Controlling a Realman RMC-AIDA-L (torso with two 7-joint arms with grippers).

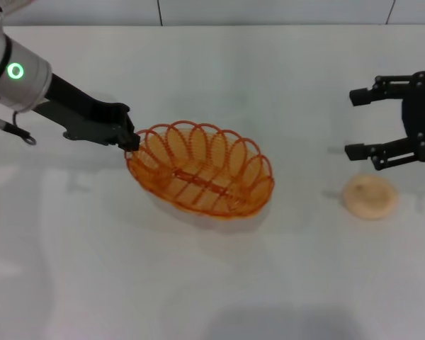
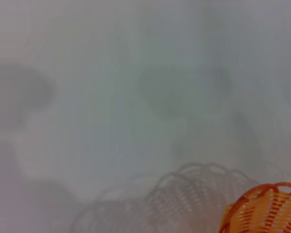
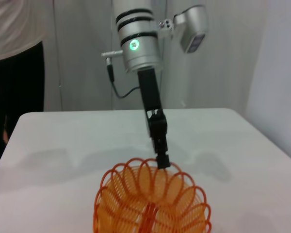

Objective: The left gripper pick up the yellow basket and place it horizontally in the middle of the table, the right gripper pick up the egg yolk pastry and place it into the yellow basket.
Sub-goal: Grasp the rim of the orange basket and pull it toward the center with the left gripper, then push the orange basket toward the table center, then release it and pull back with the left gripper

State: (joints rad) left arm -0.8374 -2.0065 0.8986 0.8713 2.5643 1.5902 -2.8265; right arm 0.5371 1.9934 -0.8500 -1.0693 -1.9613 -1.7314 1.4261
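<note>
The yellow basket (image 1: 202, 168) is near the middle of the white table (image 1: 212, 283), lying crosswise and a little tilted. My left gripper (image 1: 131, 139) is shut on the basket's left rim. The right wrist view shows the same grip (image 3: 162, 161) on the basket (image 3: 153, 199) from the opposite side. A corner of the basket (image 2: 264, 211) shows in the left wrist view, with its shadow on the table beside it. The egg yolk pastry (image 1: 370, 196) lies on the table at the right. My right gripper (image 1: 355, 123) is open and empty, just behind and above the pastry.
A person (image 3: 17, 53) in a white top and dark trousers stands beyond the table's left end. The table's edges (image 3: 136, 111) show in the right wrist view.
</note>
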